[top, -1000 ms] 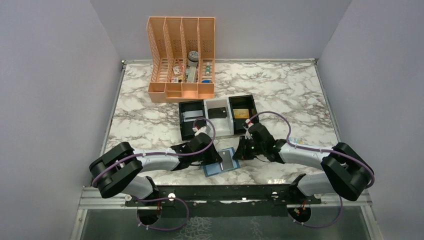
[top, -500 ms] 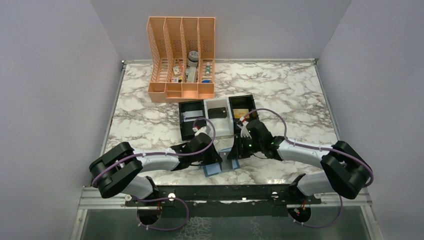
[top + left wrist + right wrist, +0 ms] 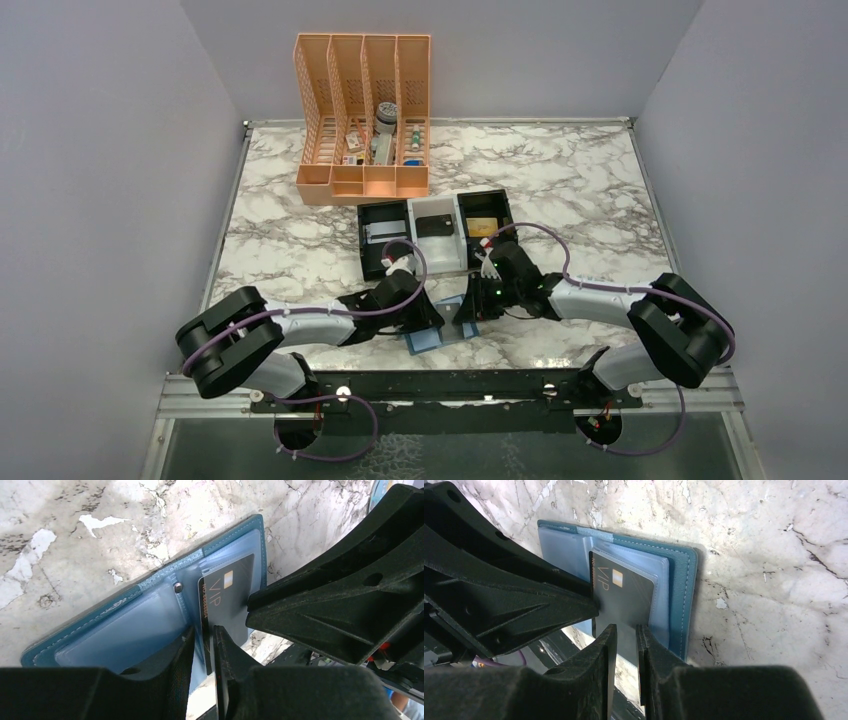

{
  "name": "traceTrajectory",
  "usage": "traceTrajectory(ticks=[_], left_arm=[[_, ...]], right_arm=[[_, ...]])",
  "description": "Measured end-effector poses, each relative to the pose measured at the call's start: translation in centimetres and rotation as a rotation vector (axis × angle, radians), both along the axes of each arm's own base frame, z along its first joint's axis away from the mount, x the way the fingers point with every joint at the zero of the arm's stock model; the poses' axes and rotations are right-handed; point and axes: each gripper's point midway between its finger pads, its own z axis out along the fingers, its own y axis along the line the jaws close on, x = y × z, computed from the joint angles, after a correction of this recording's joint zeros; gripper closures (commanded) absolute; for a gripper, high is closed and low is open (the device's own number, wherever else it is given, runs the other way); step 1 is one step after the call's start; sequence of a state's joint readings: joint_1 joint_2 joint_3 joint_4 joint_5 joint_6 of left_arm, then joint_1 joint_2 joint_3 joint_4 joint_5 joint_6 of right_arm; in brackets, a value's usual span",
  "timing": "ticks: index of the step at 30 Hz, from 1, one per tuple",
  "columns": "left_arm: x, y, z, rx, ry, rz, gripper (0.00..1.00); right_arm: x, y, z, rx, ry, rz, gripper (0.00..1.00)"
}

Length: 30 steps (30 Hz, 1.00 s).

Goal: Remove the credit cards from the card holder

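Note:
The light-blue card holder [image 3: 430, 339] lies open and flat near the table's front edge. A black credit card [image 3: 227, 597] marked VIP sits in its right panel [image 3: 679, 595], sticking partly out of the clear pocket. My left gripper [image 3: 204, 630] stands slightly open with the card's left edge in the narrow gap, and a sliver of blue shows beside the edge. My right gripper [image 3: 626, 627] is slightly open too, over the card's [image 3: 624, 592] lower part. In the top view both grippers, left [image 3: 428, 318] and right [image 3: 466, 308], meet over the holder and hide part of it.
A black-and-white three-compartment tray [image 3: 411, 240] stands just behind the grippers, with items in its compartments. An orange file organiser [image 3: 365, 120] holding small items stands at the back. The black mounting rail [image 3: 440, 385] runs along the table's near edge.
My right gripper has moved slightly left over the holder and covers part of the card in the top view. The left arm has barely shifted.

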State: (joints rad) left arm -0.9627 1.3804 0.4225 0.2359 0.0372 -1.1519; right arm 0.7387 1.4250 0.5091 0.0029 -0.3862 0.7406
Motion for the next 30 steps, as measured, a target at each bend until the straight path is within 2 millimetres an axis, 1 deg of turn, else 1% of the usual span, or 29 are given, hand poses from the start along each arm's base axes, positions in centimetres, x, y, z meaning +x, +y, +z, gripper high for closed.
traceTrajectory(ticks=[7,15,19,25,30], left_arm=[[-0.3,0.3,-0.1,-0.036,0.011,0.026,0.86],[-0.4,0.2,0.0,-0.048,0.014,0.027,0.88],[-0.6,0.0,0.0,-0.055,0.022,0.015,1.00],[-0.7,0.1,0.1,-0.072,0.021,0.020,1.00],[-0.9,1.1,0.2,-0.094,0.028,0.049,1.00]], right_arm=[[0.1,0.1,0.0,0.007,0.009,-0.019,0.78],[0.1,0.1,0.0,0.014,0.011,-0.026,0.78],[0.1,0.2,0.0,0.014,0.011,-0.026,0.78],[0.2,0.1,-0.1,0.012,0.015,-0.034,0.79],[0.4,0.0,-0.3,0.000,0.008,-0.049,0.79]])
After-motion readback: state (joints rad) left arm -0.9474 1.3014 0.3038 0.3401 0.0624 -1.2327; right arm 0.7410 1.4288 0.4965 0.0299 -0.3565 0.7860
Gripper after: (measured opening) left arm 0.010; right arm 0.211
